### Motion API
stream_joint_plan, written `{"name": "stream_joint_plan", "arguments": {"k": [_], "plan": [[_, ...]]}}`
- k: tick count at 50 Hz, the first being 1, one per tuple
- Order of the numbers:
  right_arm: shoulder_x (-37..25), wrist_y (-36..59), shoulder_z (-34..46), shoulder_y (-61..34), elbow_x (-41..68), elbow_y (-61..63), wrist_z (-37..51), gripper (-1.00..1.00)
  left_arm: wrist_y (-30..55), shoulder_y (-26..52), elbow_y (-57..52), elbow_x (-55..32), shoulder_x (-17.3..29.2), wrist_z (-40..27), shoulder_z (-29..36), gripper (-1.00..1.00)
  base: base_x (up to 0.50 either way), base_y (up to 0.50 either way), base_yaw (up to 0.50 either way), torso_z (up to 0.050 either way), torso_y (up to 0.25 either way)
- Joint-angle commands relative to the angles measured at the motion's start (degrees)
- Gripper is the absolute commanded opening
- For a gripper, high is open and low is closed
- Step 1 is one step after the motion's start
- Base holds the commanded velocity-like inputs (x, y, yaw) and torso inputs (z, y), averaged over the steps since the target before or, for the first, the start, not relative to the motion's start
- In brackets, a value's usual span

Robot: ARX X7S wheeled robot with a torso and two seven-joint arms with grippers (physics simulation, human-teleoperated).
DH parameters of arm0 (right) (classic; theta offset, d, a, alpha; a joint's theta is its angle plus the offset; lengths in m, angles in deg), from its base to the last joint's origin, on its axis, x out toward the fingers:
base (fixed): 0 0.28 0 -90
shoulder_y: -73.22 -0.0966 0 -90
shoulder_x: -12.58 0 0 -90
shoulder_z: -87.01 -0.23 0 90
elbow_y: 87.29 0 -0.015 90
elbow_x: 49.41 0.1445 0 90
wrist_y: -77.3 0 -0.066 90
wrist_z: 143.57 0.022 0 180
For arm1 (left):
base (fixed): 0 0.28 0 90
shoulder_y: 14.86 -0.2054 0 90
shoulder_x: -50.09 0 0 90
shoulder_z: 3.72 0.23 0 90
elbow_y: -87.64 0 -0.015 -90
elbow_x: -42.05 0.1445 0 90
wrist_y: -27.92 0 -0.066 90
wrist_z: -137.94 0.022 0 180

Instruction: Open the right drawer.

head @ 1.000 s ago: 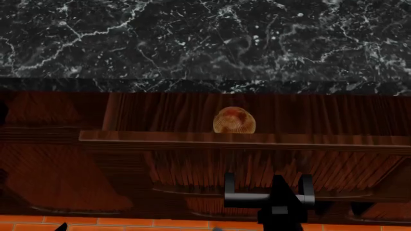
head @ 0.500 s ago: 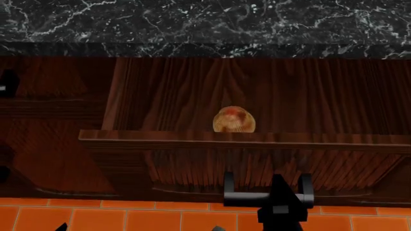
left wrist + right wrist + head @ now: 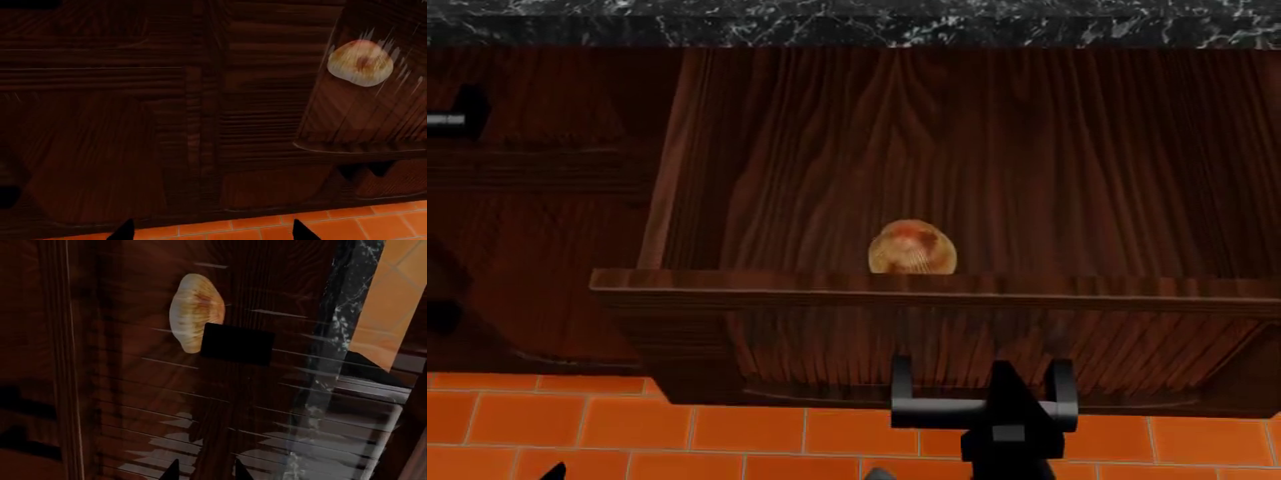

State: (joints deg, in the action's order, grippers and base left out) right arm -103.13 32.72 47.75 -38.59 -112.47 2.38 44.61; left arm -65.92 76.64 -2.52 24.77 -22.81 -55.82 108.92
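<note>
1. Drawer first: the right drawer (image 3: 934, 310) stands pulled well out from under the front edge of the black marble worktop (image 3: 854, 20), toward the right end of that edge, and its wood floor is open to view from above.
2. A tan rounded lump (image 3: 913, 248) lies inside on the drawer floor, just behind the drawer's front panel; the left wrist view shows it too (image 3: 360, 62), and so does the right wrist view (image 3: 195, 311).
3. The drawer's dark bar handle (image 3: 941, 408) runs level across the front panel on two black posts.
4. The right tool (image 3: 1009, 410) sits at that handle near its right post, and its black body covers part of the bar. It looks clamped on the handle, though the fingers themselves are hidden in the head view.
5. In the right wrist view two dark fingertips (image 3: 172, 471) show close together at the frame's edge.
6. The left tool (image 3: 210, 231) hangs apart from the drawer, facing the cabinet door panels (image 3: 100, 150); its two tips stand wide apart and hold nothing.
7. Orange floor tiles (image 3: 694, 425) show beneath the drawer.
</note>
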Motion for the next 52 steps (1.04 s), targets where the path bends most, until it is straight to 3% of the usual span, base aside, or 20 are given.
{"name": "stream_joint_plan", "arguments": {"k": [1,52], "plan": [[0.8,-0.8,2.9,0.4,-1.2,0.7,0.1,-1.0,0.0,0.0,-0.2,-0.1,0.2,-0.2,0.2,1.0,-0.24,0.0,0.0,0.0,0.0],[0.8,-0.7,3.0,0.5,-1.4,0.4,0.0,-1.0,-0.5,0.3,0.4,-0.5,0.6,-0.7,0.9,1.0,-0.27,0.0,0.0,0.0,0.0]]}}
